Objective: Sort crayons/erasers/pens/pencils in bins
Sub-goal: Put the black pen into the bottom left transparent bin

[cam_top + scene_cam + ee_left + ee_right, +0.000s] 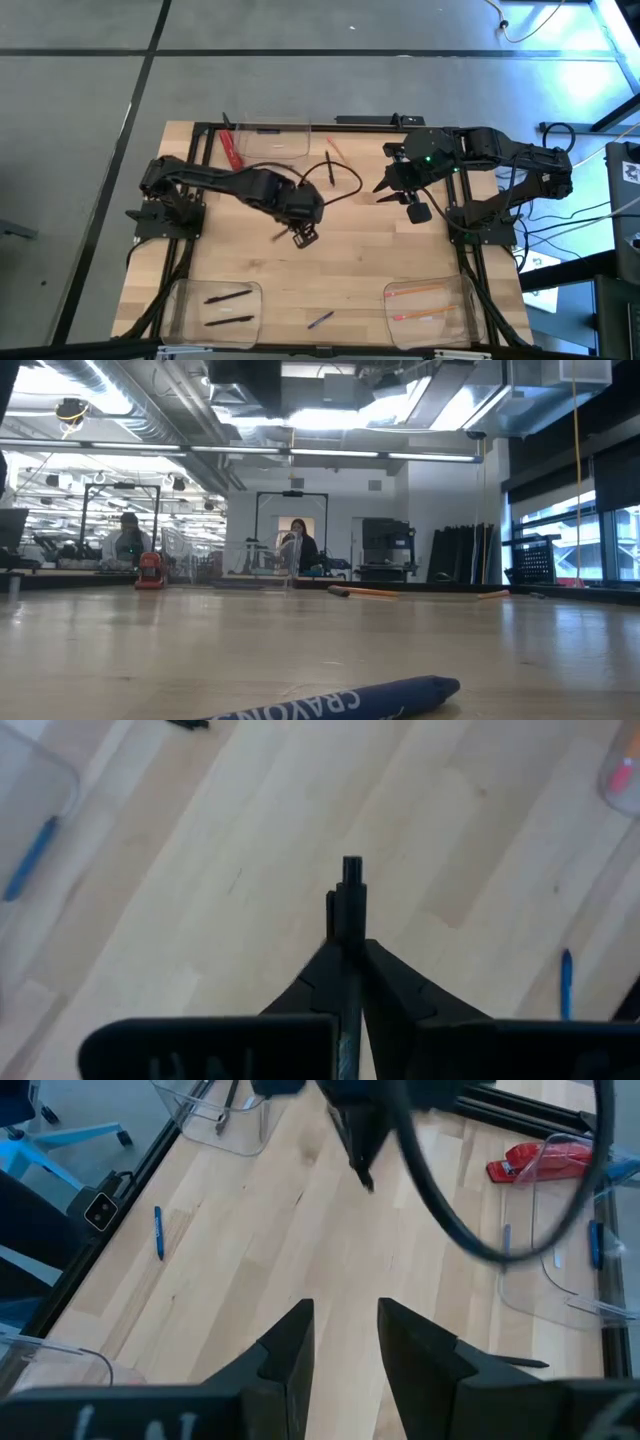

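My left gripper (303, 236) hangs over the middle of the table, shut on a black pen (352, 872); it also shows in the right wrist view (358, 1150). My right gripper (345, 1330) waits open over the far right of the table, nothing between its fingers. Two pens (226, 307) lie in the near-left bin (180, 312). Pencils (420, 303) lie in the near-right bin (462, 300). The far bin (290, 140) holds blue crayons (597, 1245). One crayon (320, 320) lies loose on the table near the front edge, close in the low view (380, 698). My left gripper pinches the pen between its two fingers, which point steeply down from above. One end of the pen (352, 868) sticks out a little past the fingertips, roughly in line with them. The pen is lifted clear of the table.
A red flat thing (232, 152) lies by the far bin. A loose pencil (333, 148) and a black cable loop (345, 180) sit at the far middle. Bare wood lies between the three bins. People sit in the room beyond the table.
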Controlling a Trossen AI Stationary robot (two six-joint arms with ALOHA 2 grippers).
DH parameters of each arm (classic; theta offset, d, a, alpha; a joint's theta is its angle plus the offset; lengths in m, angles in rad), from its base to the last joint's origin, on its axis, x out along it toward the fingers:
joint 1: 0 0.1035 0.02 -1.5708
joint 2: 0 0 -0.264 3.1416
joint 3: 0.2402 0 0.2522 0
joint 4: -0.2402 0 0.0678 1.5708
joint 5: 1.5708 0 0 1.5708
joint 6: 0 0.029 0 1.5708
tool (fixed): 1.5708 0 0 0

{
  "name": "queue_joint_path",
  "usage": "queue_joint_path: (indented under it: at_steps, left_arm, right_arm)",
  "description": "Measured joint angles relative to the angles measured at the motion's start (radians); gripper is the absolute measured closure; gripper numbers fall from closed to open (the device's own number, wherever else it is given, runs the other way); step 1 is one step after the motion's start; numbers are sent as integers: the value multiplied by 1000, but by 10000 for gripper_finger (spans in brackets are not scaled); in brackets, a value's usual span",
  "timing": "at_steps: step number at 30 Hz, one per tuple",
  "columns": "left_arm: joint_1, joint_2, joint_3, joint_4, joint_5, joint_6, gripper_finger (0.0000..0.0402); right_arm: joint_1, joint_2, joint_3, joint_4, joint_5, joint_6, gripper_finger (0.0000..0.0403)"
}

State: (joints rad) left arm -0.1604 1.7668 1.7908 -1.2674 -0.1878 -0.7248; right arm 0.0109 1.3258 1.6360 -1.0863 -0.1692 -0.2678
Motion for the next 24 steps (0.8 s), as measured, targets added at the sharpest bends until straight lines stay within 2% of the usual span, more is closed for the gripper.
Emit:
queue_joint_path:
  at_steps: [8, 24]
  left_arm:
    - [-15, -13, 0, -75, -84, -53, 401]
    - [-10, -13, 0, -74, -84, -51, 401]
  right_arm:
    - [0, 0, 0, 6, 0, -3, 288]
    - [0, 0, 0, 6, 0, 4, 288]
